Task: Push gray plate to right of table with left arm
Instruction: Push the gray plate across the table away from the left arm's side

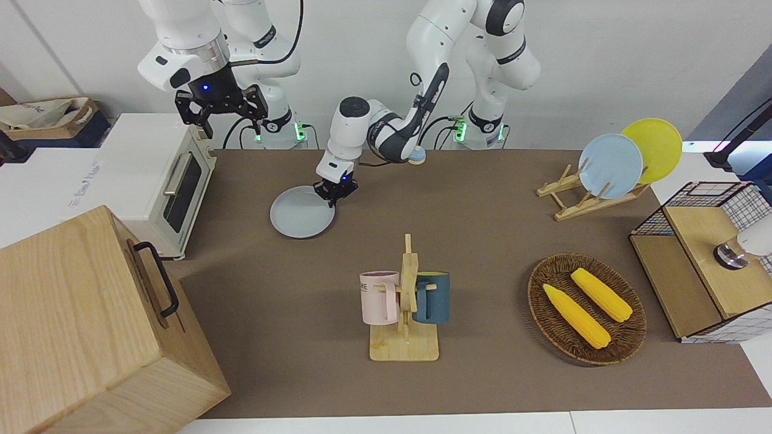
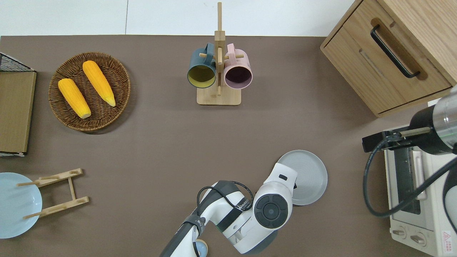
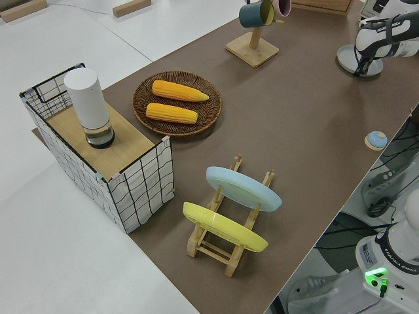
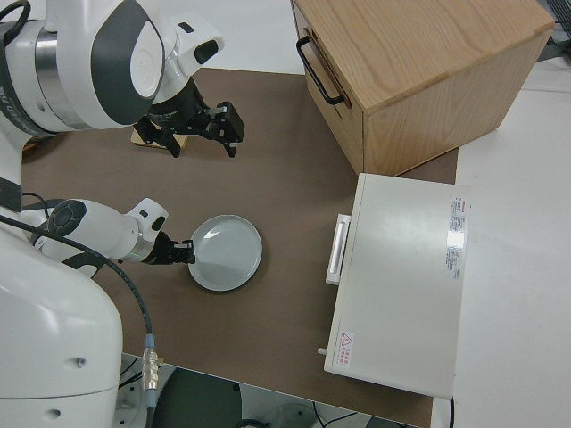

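Observation:
The gray plate (image 1: 300, 214) lies flat on the brown table (image 1: 482, 229), toward the right arm's end and close to the toaster oven. It also shows in the overhead view (image 2: 307, 175) and the right side view (image 4: 227, 254). My left gripper (image 1: 332, 194) is low at the table, shut, and touches the plate's rim on the edge toward the left arm's end. In the overhead view the white wrist hides most of the left gripper (image 2: 294, 186). In the right side view the left gripper (image 4: 183, 252) meets the rim. My right gripper (image 1: 221, 111) is open, empty and parked.
A white toaster oven (image 1: 164, 181) and a wooden cabinet (image 1: 90, 325) stand at the right arm's end. A mug rack (image 1: 405, 304) stands mid-table, farther from the robots. A corn basket (image 1: 586, 308) and a plate rack (image 1: 594, 193) stand toward the left arm's end.

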